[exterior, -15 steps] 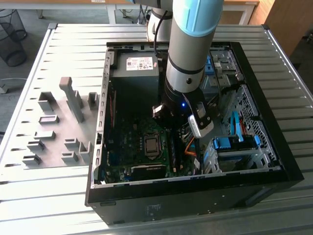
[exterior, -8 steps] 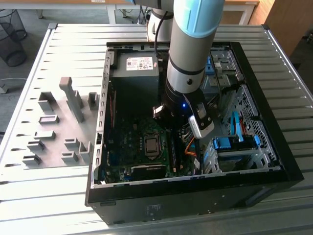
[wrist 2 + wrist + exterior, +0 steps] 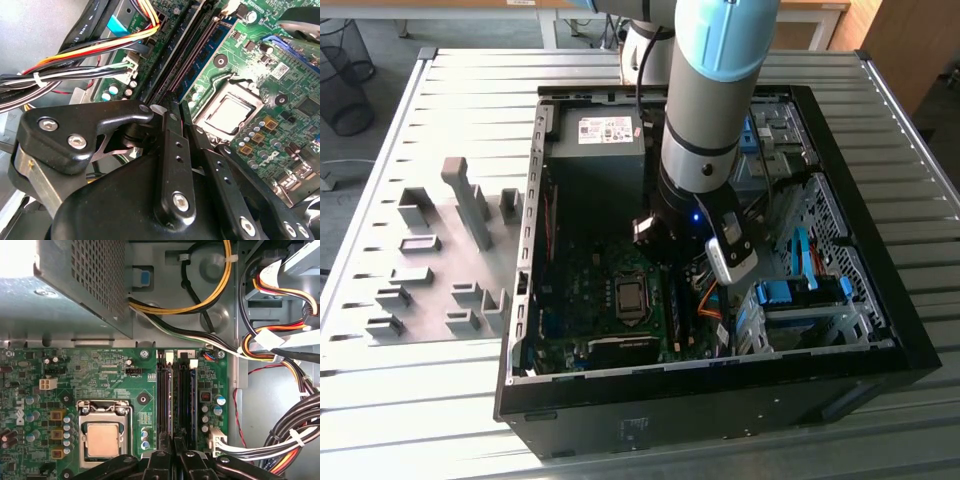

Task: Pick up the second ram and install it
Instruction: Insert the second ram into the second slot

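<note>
Directly beneath gripper (image 3: 173,460), second ram (image 3: 191,400).

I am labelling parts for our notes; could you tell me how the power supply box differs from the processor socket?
The power supply box is a large grey metal block with a perforated wall; the processor socket is a small square with a pale plate in a metal frame. The box rises above the green motherboard; the socket lies flat on it. Both sit inside the open black case.
</note>
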Motion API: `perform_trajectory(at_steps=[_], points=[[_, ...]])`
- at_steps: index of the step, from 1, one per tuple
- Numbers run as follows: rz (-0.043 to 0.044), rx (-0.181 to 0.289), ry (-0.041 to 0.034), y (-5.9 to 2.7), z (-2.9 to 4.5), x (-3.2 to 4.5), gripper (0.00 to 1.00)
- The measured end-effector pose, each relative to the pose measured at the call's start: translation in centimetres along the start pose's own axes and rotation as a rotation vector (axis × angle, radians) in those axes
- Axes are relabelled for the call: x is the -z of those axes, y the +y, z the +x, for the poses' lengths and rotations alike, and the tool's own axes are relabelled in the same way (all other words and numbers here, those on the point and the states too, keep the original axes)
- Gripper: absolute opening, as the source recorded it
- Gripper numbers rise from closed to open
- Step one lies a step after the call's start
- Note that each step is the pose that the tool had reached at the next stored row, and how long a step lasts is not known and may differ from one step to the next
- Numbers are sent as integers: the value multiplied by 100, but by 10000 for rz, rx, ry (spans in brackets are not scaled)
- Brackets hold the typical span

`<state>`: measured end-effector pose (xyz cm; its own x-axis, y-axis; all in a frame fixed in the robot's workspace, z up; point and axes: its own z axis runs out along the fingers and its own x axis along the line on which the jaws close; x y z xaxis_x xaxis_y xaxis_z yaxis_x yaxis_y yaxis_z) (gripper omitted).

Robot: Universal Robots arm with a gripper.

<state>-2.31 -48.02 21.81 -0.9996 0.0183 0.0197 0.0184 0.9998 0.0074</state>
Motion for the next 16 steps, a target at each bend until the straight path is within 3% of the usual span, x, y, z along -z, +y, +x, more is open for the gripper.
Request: perform_trajectory(at_steps=[16], points=[[-6,-1,33,5,1,-25,14]])
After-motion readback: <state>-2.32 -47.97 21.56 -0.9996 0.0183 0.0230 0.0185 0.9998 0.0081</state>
